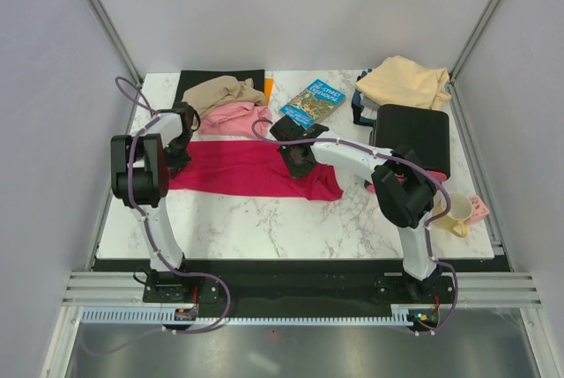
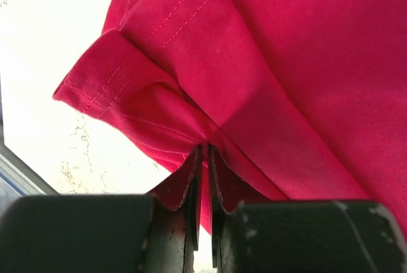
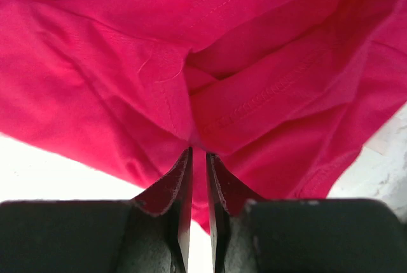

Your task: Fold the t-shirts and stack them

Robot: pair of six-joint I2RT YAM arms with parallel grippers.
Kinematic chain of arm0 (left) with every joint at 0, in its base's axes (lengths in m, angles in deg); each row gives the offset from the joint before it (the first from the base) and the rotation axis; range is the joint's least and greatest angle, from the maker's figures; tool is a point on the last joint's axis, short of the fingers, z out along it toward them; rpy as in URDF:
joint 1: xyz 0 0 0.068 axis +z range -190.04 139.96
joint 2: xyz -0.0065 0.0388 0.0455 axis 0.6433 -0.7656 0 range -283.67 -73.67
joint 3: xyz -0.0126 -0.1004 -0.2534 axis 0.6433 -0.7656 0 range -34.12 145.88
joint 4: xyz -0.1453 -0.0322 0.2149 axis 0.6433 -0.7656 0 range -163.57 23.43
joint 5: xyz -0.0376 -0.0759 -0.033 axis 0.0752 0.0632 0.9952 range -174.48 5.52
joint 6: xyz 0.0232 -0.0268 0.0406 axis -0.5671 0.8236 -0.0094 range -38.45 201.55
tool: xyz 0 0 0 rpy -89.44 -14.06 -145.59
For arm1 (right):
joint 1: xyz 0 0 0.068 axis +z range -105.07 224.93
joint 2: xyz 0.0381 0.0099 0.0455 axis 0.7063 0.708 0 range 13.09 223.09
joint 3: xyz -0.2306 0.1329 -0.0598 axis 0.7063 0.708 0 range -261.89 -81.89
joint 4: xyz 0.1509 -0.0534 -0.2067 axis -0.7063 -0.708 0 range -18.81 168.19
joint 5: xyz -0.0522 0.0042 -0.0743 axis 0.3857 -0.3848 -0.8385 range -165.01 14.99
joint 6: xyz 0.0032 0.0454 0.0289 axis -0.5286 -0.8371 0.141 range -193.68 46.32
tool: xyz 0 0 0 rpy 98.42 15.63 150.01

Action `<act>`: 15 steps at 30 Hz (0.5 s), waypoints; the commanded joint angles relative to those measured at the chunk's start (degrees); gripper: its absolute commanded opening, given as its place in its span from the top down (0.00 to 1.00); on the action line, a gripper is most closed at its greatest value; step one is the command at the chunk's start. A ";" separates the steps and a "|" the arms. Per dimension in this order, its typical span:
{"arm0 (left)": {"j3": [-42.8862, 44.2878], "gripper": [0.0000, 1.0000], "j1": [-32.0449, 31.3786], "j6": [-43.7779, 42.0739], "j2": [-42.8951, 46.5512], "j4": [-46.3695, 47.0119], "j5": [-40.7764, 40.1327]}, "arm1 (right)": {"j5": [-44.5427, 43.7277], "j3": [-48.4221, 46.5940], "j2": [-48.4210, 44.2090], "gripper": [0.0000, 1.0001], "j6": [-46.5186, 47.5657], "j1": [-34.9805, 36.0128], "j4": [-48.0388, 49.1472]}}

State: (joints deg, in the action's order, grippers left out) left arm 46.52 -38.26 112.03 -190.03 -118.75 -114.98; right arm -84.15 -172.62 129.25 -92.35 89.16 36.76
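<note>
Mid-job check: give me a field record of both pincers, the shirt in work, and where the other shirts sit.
left pincer: shut on the crimson red cloth t-shirt, at a hemmed edge
right pincer: shut on the same shirt, by a stitched fold
shirt in work: lying lengthwise between the arms on the white marble table
pink cloth t-shirt: crumpled, just behind the red one
tan-brown cloth t-shirt: crumpled, partly on the flat black mat
pale peach-cream cloth t-shirt: bunched, far right corner
stack: not started

Book title illegibly small
</note>
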 commanded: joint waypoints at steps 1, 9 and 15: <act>1.10 0.86 -0.90 1.07 -2.55 0.50 -0.87 | -1.66 0.38 2.40 0.80 -1.01 -0.02 -0.14; -0.04 0.98 -1.08 0.81 -3.70 0.59 -0.70 | -1.40 1.36 6.01 0.79 -1.63 -0.63 -0.75; -2.85 0.98 -1.17 0.19 -2.13 0.33 0.09 | -1.40 0.91 8.38 0.88 -1.80 -1.60 -2.25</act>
State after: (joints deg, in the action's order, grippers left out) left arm 46.93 -39.50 111.90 -191.27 -119.28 -117.45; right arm -84.15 -172.01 133.71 -93.49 88.59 36.17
